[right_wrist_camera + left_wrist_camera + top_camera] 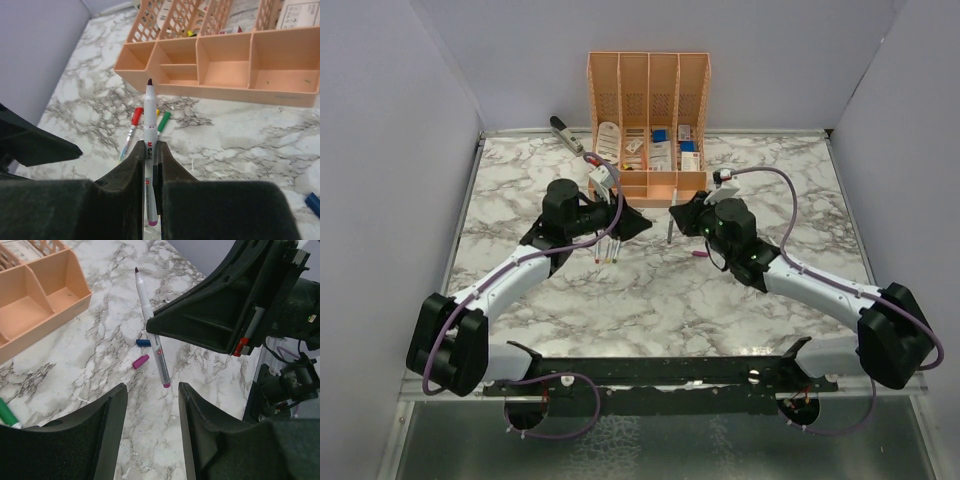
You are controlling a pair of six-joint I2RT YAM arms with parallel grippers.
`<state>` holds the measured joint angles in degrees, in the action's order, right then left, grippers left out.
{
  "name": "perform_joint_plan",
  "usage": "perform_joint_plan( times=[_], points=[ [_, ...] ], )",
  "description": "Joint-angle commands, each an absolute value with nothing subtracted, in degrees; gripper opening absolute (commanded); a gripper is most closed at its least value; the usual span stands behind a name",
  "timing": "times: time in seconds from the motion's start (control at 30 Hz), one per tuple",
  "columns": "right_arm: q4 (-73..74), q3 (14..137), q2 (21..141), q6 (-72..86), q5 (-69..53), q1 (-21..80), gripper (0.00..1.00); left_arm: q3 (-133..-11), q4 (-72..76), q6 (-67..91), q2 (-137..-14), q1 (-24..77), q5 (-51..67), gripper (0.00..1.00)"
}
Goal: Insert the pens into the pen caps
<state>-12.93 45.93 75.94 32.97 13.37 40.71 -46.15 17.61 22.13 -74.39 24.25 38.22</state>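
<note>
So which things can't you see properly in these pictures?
- Yellow cap: right wrist view, nearly all hidden behind the held pen.
- Blue cap: right wrist view, cut off by the right edge.
- Green-capped pen: left wrist view, cut by the left edge and the left gripper.
- Print on the boxes in the organiser: top view, too small to read.

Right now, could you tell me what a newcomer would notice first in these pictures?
The right gripper stands out first, clamped on an uncapped pen whose dark tip points toward the orange organiser. The left gripper hangs open over the marble table, a magenta cap and a blue cap lying loose just beyond it.
</note>
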Motion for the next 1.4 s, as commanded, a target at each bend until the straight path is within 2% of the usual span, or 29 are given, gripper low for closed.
perform_joint_plan(
  times=[0.0, 0.3, 0.73, 0.83, 0.87, 1.0, 1.13, 1.27, 1.37],
  points=[
    [-30.52, 42.13, 72.83, 34.55, 8.14, 40.94, 0.01, -47.02, 23.62, 24.21, -75.84, 25.85, 42.38, 0.49],
    [-36.89, 42.41, 73.69, 35.38, 2.11, 40.96, 0.01, -46.73, 26.28, 25.94, -77.42, 27.09, 43.24, 0.53],
    [-32.36, 45.41, 76.66, 38.75, -6.06, 40.96, 0.01, -48.1, 27.61, 25.76, -78.95, 27.82, 40.74, 0.55],
    [-30.98, 45.76, 77.57, 39.1, -7.05, 41.02, 0.01, -48.9, 28.11, 25.96, -79.43, 27.86, 40.5, 0.49],
    [-30.4, 45.97, 77.81, 39.03, -7.18, 41.04, 0.01, -49.11, 28.32, 25.93, -79.49, 27.86, 40.47, 0.42],
    [-29.47, 46.38, 78.46, 38.73, -7.85, 41.04, 0.01, -49.25, 28.48, 25.9, -79.29, 27.86, 39.74, 0.0],
    [-28.46, 47.67, 77.93, 35.65, -8.11, 41.04, 0.02, -48.94, 28.45, 25.84, -79.25, 27.86, 39.57, 0.0],
    [-25.63, 49.55, 75.39, 30.2, -3.01, 41.04, 0.23, -47.82, 28.29, 26.28, -79.16, 27.82, 39.28, 0.0],
    [-22.36, 50.92, 72.38, 26.21, 4.24, 41.02, 0.35, -46.86, 26.5, 25.83, -78.58, 27.79, 37.79, 0.0]
  ],
)
